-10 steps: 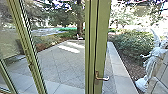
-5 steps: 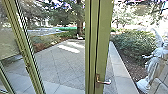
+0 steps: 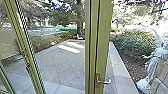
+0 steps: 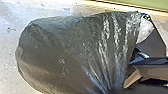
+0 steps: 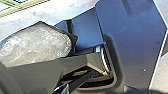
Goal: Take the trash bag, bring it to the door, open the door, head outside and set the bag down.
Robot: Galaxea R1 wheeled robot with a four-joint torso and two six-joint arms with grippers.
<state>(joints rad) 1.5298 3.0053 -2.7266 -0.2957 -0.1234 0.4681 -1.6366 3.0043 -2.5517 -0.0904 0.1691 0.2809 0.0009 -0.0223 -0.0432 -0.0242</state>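
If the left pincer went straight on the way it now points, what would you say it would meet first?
Most likely the dark trash bag, which is straight ahead in the left wrist view, with pale floor behind it. How near the bag is, I can't tell for sure.

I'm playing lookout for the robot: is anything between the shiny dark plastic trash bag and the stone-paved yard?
Yes. A green upright door frame with a metal handle stands before the yard. The bag seems on the robot's side. I can't tell if the door is ajar.
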